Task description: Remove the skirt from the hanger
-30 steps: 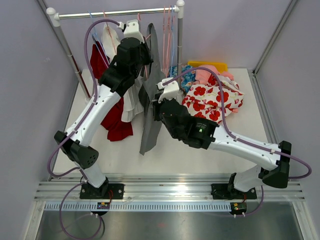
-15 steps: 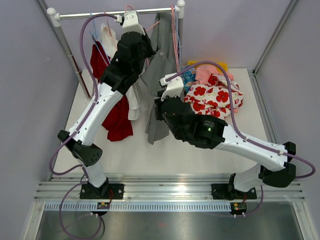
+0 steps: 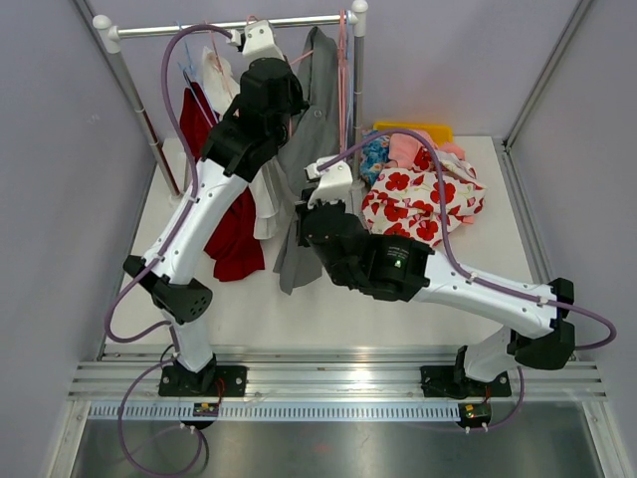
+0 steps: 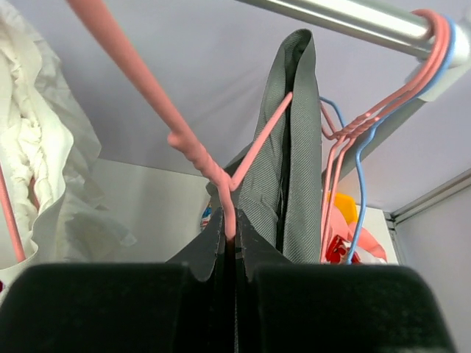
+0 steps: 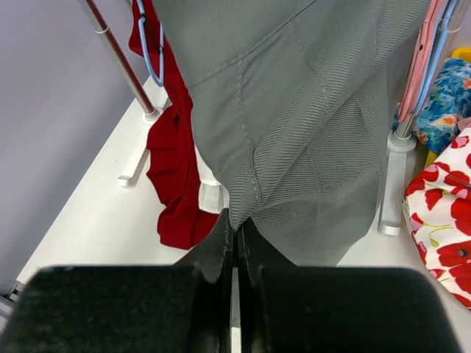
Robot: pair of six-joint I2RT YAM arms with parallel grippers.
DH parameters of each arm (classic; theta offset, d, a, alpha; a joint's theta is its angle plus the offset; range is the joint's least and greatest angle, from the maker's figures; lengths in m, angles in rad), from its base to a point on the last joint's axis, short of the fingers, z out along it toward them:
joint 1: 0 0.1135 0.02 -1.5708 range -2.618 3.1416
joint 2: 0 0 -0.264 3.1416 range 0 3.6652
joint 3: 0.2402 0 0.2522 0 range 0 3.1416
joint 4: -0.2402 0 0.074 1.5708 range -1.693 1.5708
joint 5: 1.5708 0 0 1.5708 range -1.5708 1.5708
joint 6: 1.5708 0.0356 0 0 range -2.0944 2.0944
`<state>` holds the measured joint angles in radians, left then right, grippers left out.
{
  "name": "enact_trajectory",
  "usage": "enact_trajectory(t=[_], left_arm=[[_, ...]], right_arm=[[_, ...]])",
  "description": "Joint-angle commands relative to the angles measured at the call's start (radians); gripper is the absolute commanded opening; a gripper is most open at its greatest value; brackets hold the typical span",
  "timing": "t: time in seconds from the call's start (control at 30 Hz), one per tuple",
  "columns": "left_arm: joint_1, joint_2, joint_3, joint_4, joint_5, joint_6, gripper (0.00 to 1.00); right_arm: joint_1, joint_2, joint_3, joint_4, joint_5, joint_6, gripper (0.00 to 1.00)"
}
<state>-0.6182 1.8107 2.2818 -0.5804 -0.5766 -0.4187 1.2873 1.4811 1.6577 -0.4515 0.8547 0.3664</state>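
Bright even light; soft shadows; wrist views' foreground blurred.

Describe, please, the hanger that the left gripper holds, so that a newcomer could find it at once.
Look to the metal clothes rail at the back of the table. Toward its right end the left gripper pinches a pink hanger at its twisted neck. Unlike the bare pink and blue hangers beside it, it carries the grey skirt.

the pink hanger (image 4: pixel 193 141) is cut off by the top edge.
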Motion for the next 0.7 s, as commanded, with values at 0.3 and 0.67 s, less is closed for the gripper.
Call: enact_trajectory(t=[0.3,0.67], left_arm=[[0.077,0.015,0.188,0.229,-0.08,0.11,0.0],[0.133,0.044,0.298,0.3,-0.071,0.242,0.0]], right_arm=[[0.231,0.01,-0.463,0.131,0.091,0.345,0.0],[0.383,0.146,-0.504,-0.131,0.161,0.701,0.0]])
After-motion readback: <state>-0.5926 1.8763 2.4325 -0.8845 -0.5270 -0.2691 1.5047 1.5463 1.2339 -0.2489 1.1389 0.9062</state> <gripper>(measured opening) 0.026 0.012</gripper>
